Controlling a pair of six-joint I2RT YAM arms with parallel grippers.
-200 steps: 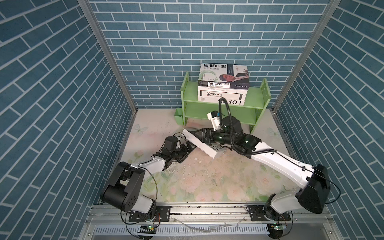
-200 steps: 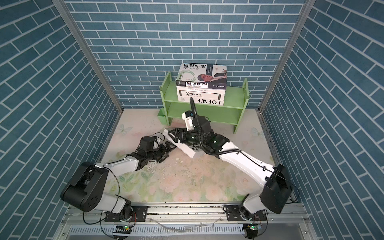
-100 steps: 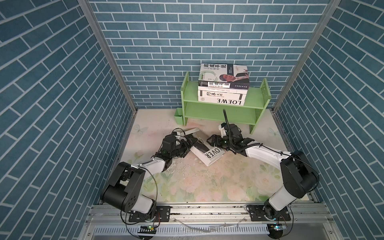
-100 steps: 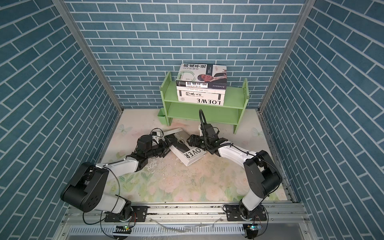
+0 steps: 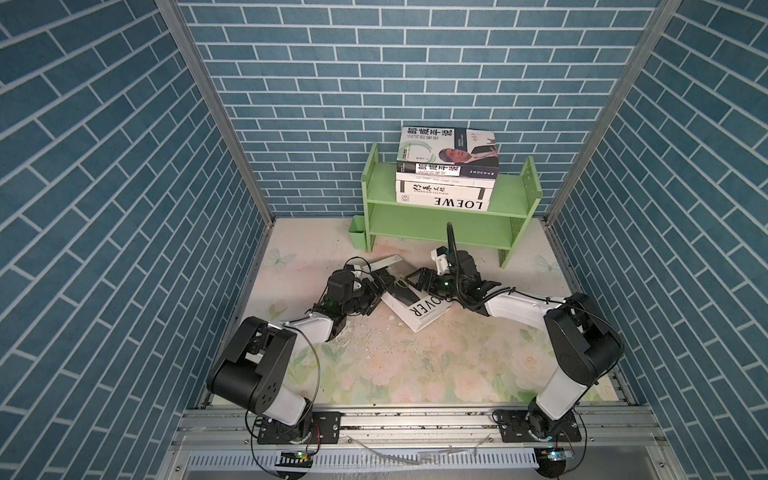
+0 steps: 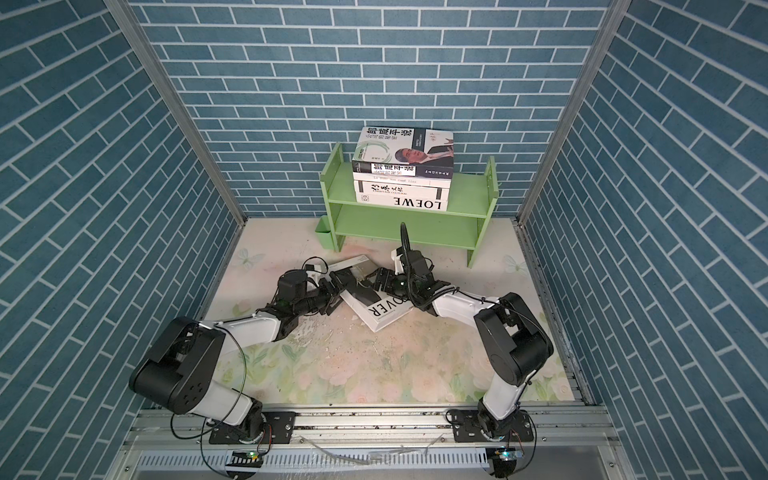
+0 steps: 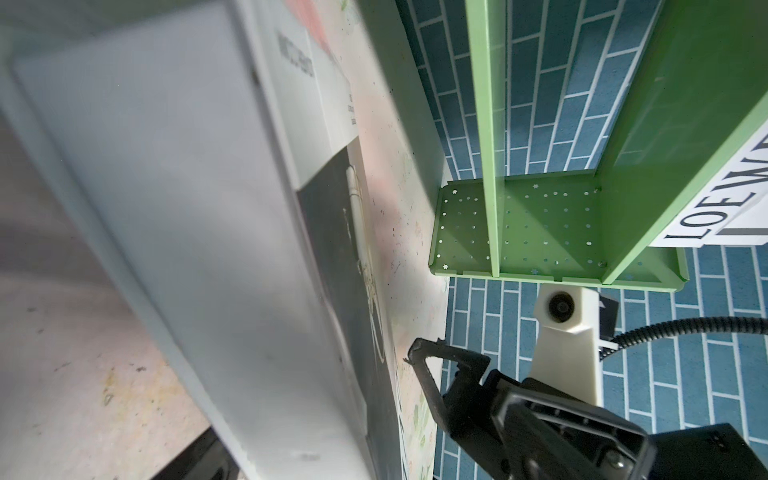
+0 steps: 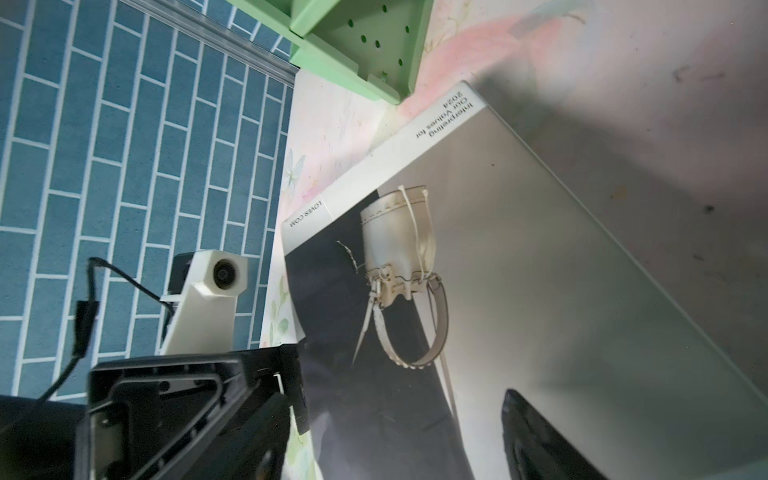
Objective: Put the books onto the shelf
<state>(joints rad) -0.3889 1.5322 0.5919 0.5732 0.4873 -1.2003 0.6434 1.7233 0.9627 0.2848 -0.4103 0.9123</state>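
Before the shelf (image 5: 436,226), the left gripper (image 5: 377,291) gapes wide at the LOVER book (image 5: 424,309), and the right gripper (image 5: 417,282), open too, does not grip it.

A small green cup (image 5: 358,236) stands at the back of the flower-printed tabletop (image 5: 415,374). Blue brick-patterned walls (image 5: 374,62) close three sides. White flecks (image 5: 349,337) litter the middle; a metal rail (image 5: 415,419) lines the front edge.

Stack (image 5: 446,174) on shelf (image 5: 511,195), LOVER book (image 5: 424,309) before it, perhaps tilted
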